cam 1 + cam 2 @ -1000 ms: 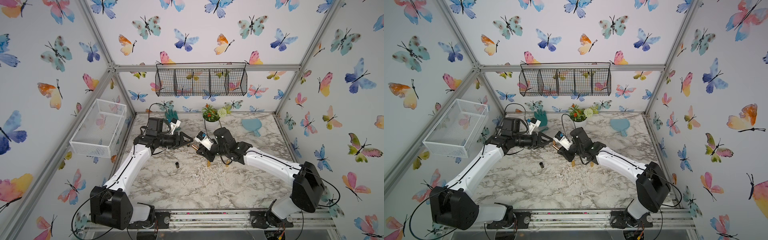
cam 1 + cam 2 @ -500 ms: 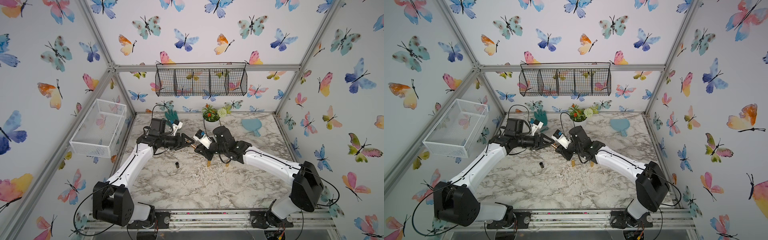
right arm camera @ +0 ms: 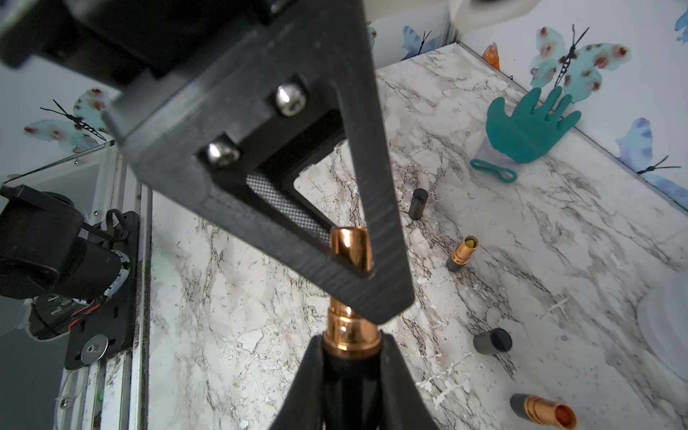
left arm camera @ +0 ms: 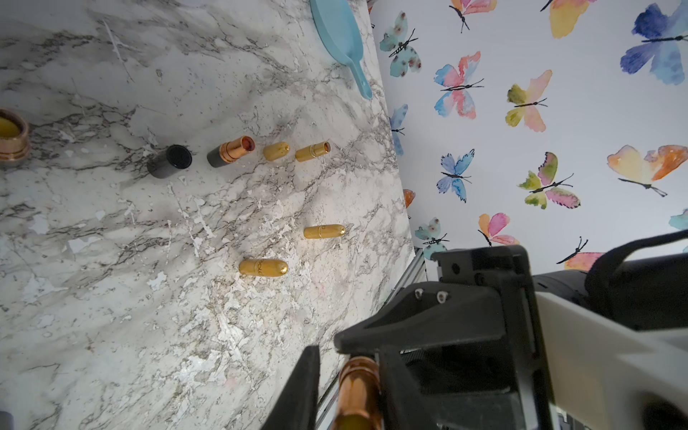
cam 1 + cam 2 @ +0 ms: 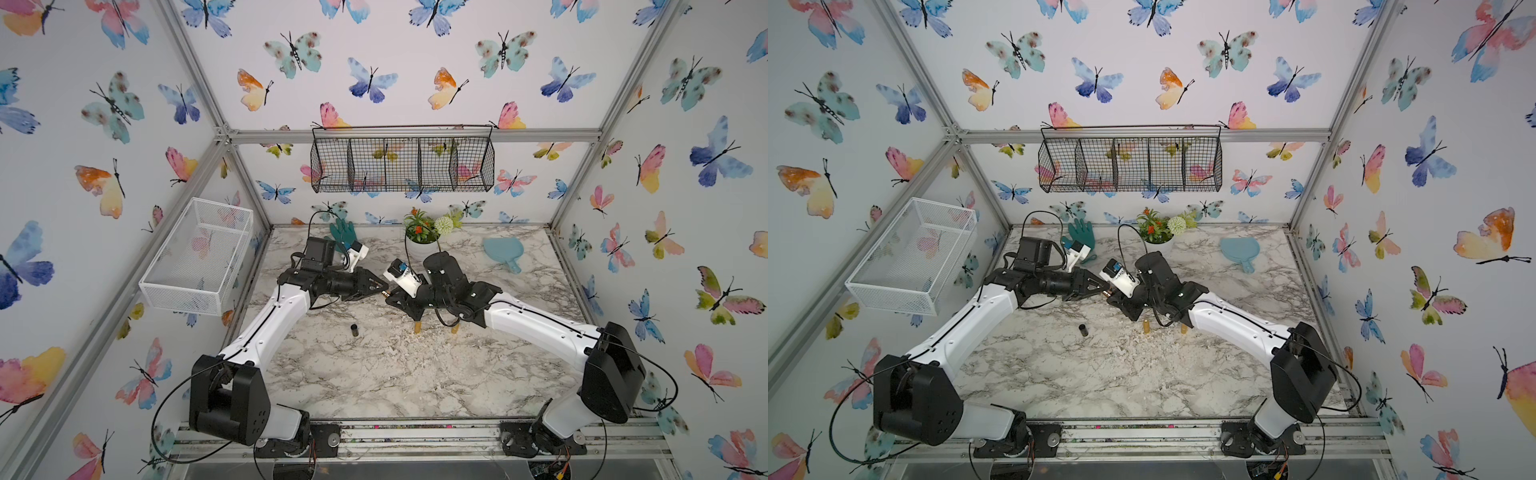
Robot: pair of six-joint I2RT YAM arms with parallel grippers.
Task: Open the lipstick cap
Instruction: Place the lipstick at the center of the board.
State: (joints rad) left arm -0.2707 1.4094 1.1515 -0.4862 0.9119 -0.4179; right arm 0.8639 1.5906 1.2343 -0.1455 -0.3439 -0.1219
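Copper and black on the lipstick (image 4: 358, 387), up in the air over the marble table (image 5: 374, 374), toward the back, right between the two grippers. Held by its black bottom in the right gripper (image 3: 351, 346), with those jaws clamped tight on it. Points its shiny copper part at the left gripper (image 5: 380, 287). Sits with that copper part in between the left jaws. Touches one left finger (image 4: 394, 376). Shows a thin gap by the other left finger (image 4: 301, 391). Cannot tell about a real squeeze there.

Down on the table, below the grippers: a black cap (image 3: 492, 340) and a second black cap (image 3: 419, 203), apart. Near them, an open lipstick with a yellow tip (image 3: 461, 253) and an open lipstick with a red tip (image 3: 543, 411). Closer to the right arm: two closed gold lipsticks (image 4: 263, 267), a gold cap (image 4: 276, 150) and an open gold lipstick (image 4: 312, 150) just beside it.

At the back of the table: a teal glove (image 5: 343, 232), a small potted plant (image 5: 419, 245) and a light blue dustpan. Up on the walls: a white wire basket (image 5: 199, 257) and a black wire basket (image 5: 403, 166).
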